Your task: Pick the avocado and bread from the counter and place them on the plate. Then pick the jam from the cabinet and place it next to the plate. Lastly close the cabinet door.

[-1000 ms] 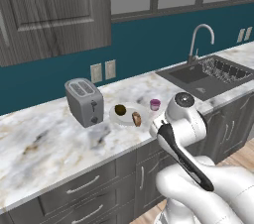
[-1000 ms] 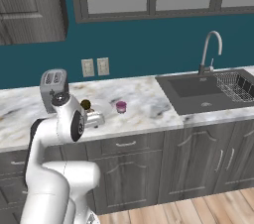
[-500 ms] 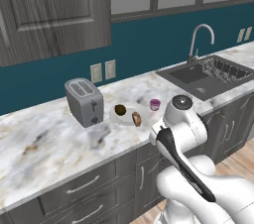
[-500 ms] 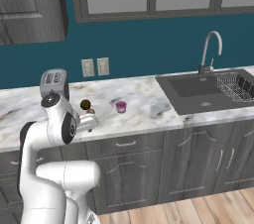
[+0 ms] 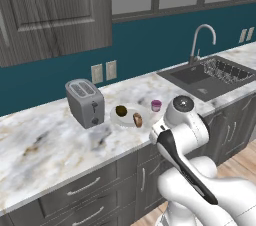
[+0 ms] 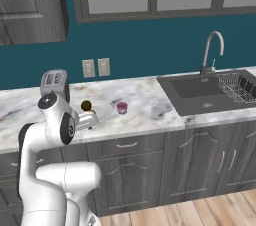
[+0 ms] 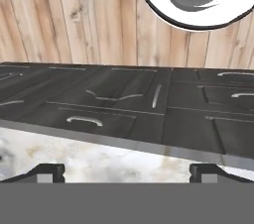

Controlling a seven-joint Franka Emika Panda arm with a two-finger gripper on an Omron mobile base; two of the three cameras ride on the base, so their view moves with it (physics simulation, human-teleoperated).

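On the marble counter (image 5: 40, 145) lies a white plate (image 5: 128, 121) carrying the dark avocado (image 5: 121, 111) and the brown bread (image 5: 137, 119). A small purple jam jar (image 5: 156, 105) stands just right of the plate. From the right base view the avocado (image 6: 86, 105), plate (image 6: 102, 110) and jam (image 6: 122, 107) sit beside my bent arm. The cabinet door (image 5: 50, 10) hangs at upper left; I cannot tell if it is ajar. My gripper (image 7: 128, 172) is open and holds nothing, looking past the counter (image 7: 124, 161) edge.
A silver toaster (image 5: 85, 102) stands left of the plate. The sink (image 5: 205, 77) with its faucet and a dish rack lies to the right. Low grey cupboards (image 7: 149, 104) and wooden floor fill the space under the counter edge. A framed window runs along the top.
My arm has folded lower and swung a little to the left over the counter edge. Plate, avocado, bread and jam have stayed put.
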